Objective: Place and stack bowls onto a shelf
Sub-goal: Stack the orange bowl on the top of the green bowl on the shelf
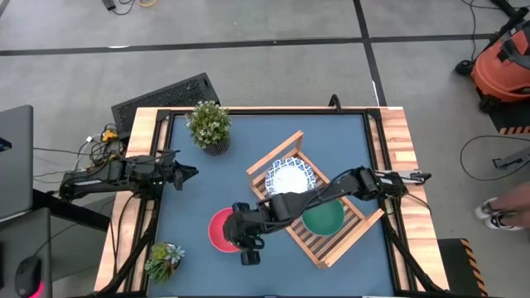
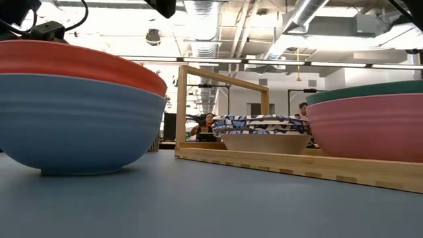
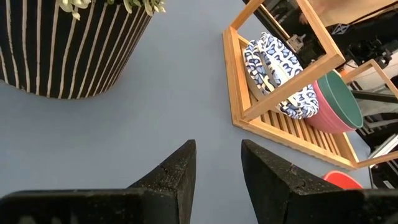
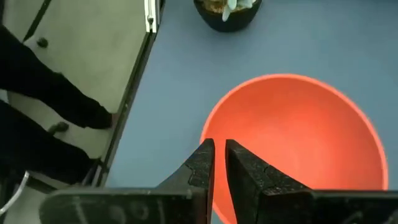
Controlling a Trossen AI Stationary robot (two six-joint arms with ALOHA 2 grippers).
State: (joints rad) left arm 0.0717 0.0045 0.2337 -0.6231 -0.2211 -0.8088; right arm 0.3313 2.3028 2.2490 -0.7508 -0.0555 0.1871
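Note:
A red bowl [image 1: 219, 228] sits nested in a light blue bowl [image 2: 73, 125], which rests by its base on the blue table top. My right gripper [image 1: 238, 240] reaches over the shelf [image 1: 348, 236] and hangs above the red bowl [image 4: 298, 137]. On the shelf's slats stand white bowls with blue patterns [image 1: 290, 176] and a green bowl [image 1: 323, 218] nested in a pink bowl [image 2: 370, 129]. My left gripper [image 3: 217, 168] is open and empty near the table's left edge [image 1: 184, 174]. My right gripper holds nothing, its fingers nearly closed. The fingers come from above, slanting down. The red bowl still sits in the light blue bowl [image 2: 66, 66].
A striped pot with a plant [image 1: 209, 126] stands at the far left. A small plant [image 1: 163, 258] stands at the near left corner. Open table lies between my left gripper and the shelf. A person's shoe [image 1: 497, 217] shows on the floor to the right.

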